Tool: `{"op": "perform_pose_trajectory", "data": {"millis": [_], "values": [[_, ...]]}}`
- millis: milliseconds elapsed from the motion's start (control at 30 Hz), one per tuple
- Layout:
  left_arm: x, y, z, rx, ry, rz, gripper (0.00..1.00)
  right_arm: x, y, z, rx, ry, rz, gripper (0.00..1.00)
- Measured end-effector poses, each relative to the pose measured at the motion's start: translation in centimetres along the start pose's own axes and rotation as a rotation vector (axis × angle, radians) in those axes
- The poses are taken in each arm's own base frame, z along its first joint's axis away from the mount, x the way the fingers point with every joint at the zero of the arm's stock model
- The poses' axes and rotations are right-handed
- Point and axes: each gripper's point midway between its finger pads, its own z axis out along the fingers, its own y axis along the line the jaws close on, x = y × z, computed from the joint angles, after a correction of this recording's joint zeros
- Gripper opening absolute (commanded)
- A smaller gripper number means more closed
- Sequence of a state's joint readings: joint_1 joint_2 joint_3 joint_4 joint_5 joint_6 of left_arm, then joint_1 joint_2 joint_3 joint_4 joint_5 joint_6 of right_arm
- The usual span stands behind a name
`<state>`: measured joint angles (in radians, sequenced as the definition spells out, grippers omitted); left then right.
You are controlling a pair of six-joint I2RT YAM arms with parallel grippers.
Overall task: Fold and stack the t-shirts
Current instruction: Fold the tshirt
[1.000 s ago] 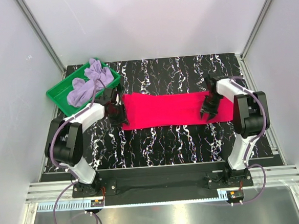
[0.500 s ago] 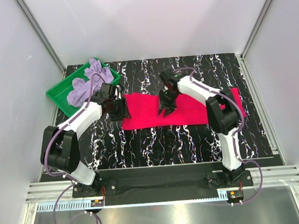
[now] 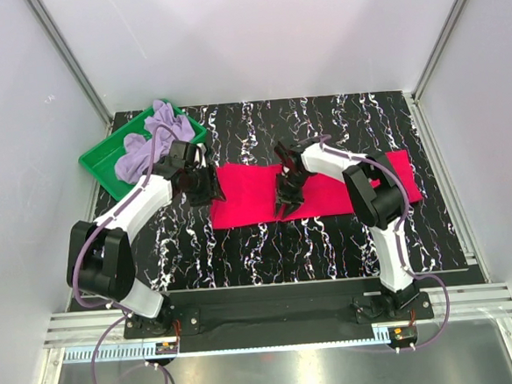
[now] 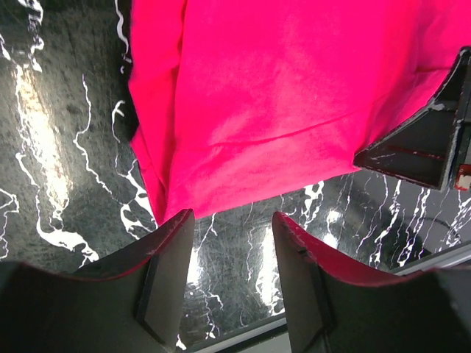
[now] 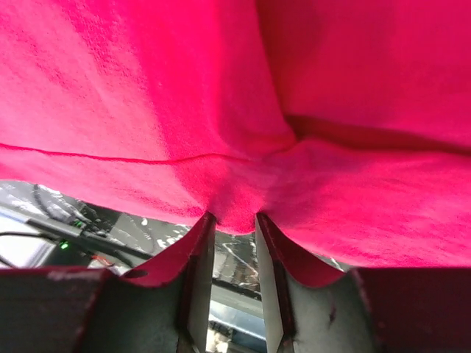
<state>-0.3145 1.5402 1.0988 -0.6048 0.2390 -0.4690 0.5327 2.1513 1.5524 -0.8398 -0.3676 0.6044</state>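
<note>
Bright crimson cloth t-shirt [image 3: 248, 197] lies in a long flat strip across the middle of the black white-veined bench [image 3: 269, 248]. Left claw [image 4: 232, 220] is at the strip's left end, jaws apart with nothing between them, the cloth edge just beyond the tips. Right claw [image 5: 234, 220] is at mid-strip, jaws slightly apart, tips at the crimson cloth near its front edge. Crumpled pale lavender cloth t-shirt [image 3: 143, 147] sits in the green plastic tray [image 3: 99, 166] at the far left corner.
</note>
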Motion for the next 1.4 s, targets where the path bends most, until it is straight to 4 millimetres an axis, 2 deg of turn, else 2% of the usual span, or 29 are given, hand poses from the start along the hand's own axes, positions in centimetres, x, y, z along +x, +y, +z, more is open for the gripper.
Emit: {"op": "perform_pose_trajectory", "data": {"millis": [133,200,300,333,433,500,567,600,667,733,833,900,1000,1133,1267,1333,1367,1400], "values": [[-0.3,-0.2,-0.1,0.004,-0.008,-0.006,0.53,-0.6,-0.8,-1.4,0.053,-0.046,-0.022,0.41],[-0.2,-0.3,0.0,0.002,-0.006,-0.022,0.53,-1.1,-1.4,-3.1,0.081,-0.085,-0.024,0.43],[0.0,-0.3,0.5,-0.014,0.0,-0.044,0.53,-2.9,-3.5,-6.5,0.103,-0.162,0.008,0.47],[0.2,-0.4,0.8,-0.026,0.005,-0.045,0.55,-3.8,-4.7,-7.9,0.108,-0.194,0.034,0.49],[0.7,-1.5,1.7,-0.059,0.011,-0.03,0.63,-6.5,-10.1,-11.4,0.146,-0.278,0.143,0.51],[0.7,-2.9,2.1,-0.069,0.01,-0.015,0.7,-7.8,-14.7,-13.0,0.191,-0.309,0.23,0.53],[0.7,-4.2,2.5,-0.078,0.007,-0.01,0.76,-8.2,-18.8,-13.8,0.248,-0.318,0.296,0.53],[0.6,-4.8,2.6,-0.082,0.003,-0.011,0.78,-8.1,-20.2,-14.0,0.274,-0.315,0.313,0.54],[0.6,-6.2,2.8,-0.081,0.003,-0.029,0.82,-7.7,-21.4,-14.1,0.31,-0.299,0.316,0.54],[0.6,-6.7,2.8,-0.088,0.005,-0.063,0.94,-7.2,-21.3,-13.7,0.316,-0.284,0.304,0.54],[0.5,-6.3,2.7,-0.134,0.003,-0.132,0.99,-5.8,-20.9,-13.1,0.325,-0.257,0.28,0.55],[0.4,-5.9,2.5,-0.176,-0.005,-0.181,0.99,-4.8,-20.5,-13.3,0.325,-0.256,0.267,0.55],[0.1,-5.2,2.0,-0.246,-0.023,-0.267,0.99,-3.9,-19.2,-14.7,0.31,-0.296,0.233,0.55],[-1.4,-5.3,1.7,-0.376,-0.03,-0.405,0.99,-2.6,-15.8,-16.9,0.265,-0.384,0.144,0.56],[-3.7,-6.4,3.8,-0.477,-0.038,-0.529,0.99,-0.3,-12.7,-17.3,0.188,-0.41,0.062,0.56],[-3.5,-6.2,5.1,-0.517,-0.03,-0.598,0.98,0.9,-12.4,-17.2,0.163,-0.401,0.053,0.57],[-3.1,-5.9,5.5,-0.544,-0.024,-0.633,0.95,1.4,-12.5,-17.1,0.154,-0.396,0.052,0.57],[-2.6,-5.4,5.7,-0.575,-0.015,-0.662,0.82,1.8,-12.5,-16.9,0.15,-0.39,0.052,0.57]]}}
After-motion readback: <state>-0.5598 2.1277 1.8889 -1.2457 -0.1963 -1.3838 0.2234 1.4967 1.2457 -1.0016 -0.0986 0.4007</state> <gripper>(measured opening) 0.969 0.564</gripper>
